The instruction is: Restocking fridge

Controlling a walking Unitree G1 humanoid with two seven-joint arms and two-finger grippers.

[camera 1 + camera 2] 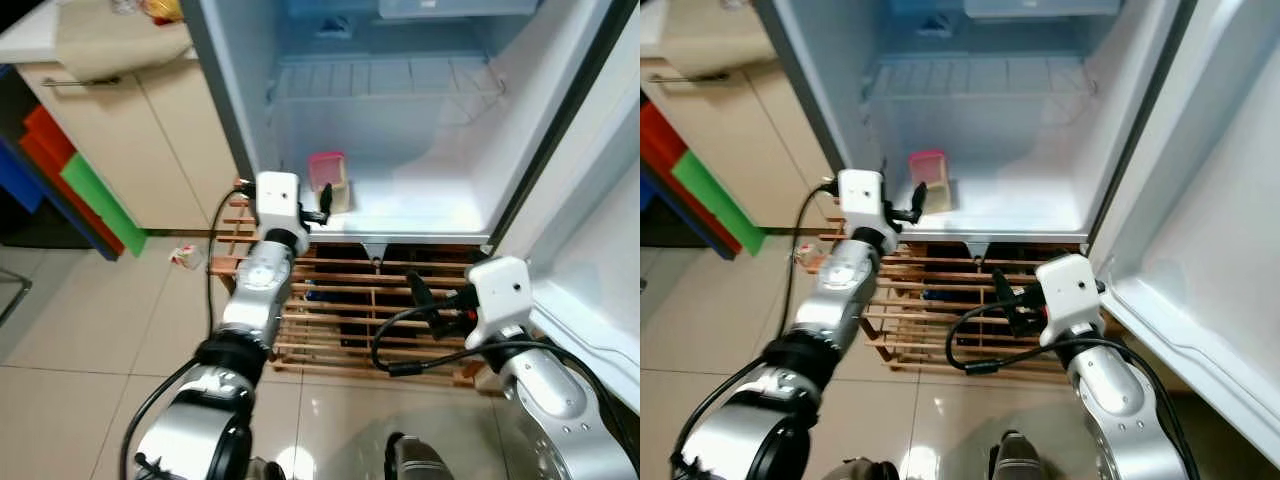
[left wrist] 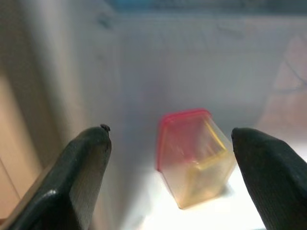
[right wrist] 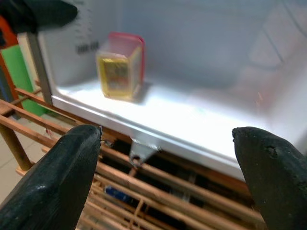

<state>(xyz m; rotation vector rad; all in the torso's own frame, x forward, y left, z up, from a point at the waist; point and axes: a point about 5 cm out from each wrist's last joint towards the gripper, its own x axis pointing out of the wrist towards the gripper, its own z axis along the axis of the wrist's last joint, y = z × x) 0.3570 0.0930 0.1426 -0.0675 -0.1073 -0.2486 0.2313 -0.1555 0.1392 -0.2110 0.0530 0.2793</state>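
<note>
Pink-lidded container [image 1: 329, 182] on fridge floor [image 1: 420, 205], wooden rack [image 1: 350, 310] beneath; both grippers [image 1: 325, 200] [image 1: 418, 292] spread, empty

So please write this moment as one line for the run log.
left gripper: open, at fridge floor front | pink-lidded container: on floor, free | right gripper: open, over wooden rack
</note>
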